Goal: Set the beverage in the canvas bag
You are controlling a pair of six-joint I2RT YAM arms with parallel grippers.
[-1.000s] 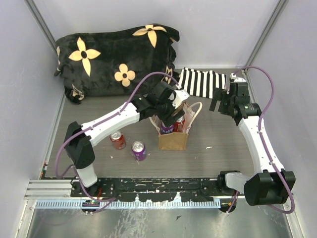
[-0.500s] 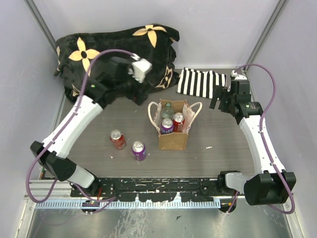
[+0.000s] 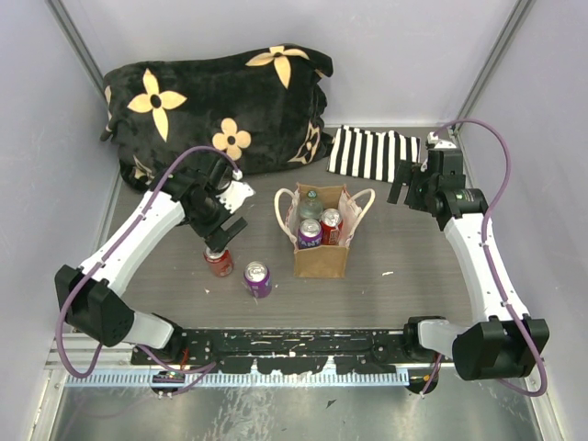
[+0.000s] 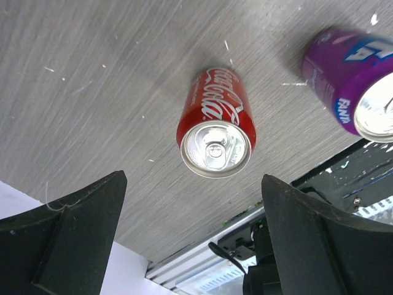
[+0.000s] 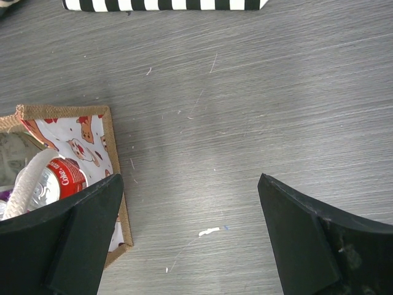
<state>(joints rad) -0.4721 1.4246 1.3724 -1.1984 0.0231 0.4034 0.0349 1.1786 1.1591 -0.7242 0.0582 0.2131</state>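
Note:
The tan canvas bag point(image 3: 322, 262) with cream loop handles stands upright mid-table. It holds a purple can point(image 3: 310, 233), a red can point(image 3: 331, 223) and a green-topped drink point(image 3: 311, 204). A red Coca-Cola can point(image 3: 219, 260) and a purple Fanta can point(image 3: 257, 278) stand on the table left of the bag. My left gripper point(image 3: 223, 230) is open and empty just above the red can point(image 4: 216, 126), with the purple can point(image 4: 359, 83) to its side. My right gripper point(image 3: 411, 188) is open and empty, right of the bag point(image 5: 113, 160).
A black blanket with cream flowers point(image 3: 216, 106) lies at the back left. A black-and-white striped cloth point(image 3: 372, 152) lies at the back right, also in the right wrist view point(image 5: 166, 5). White walls close in both sides. The rail point(image 3: 276, 354) runs along the near edge.
My left arm left the bag, swung back over the blanket, then came down over the red can on the table. The right arm has barely moved.

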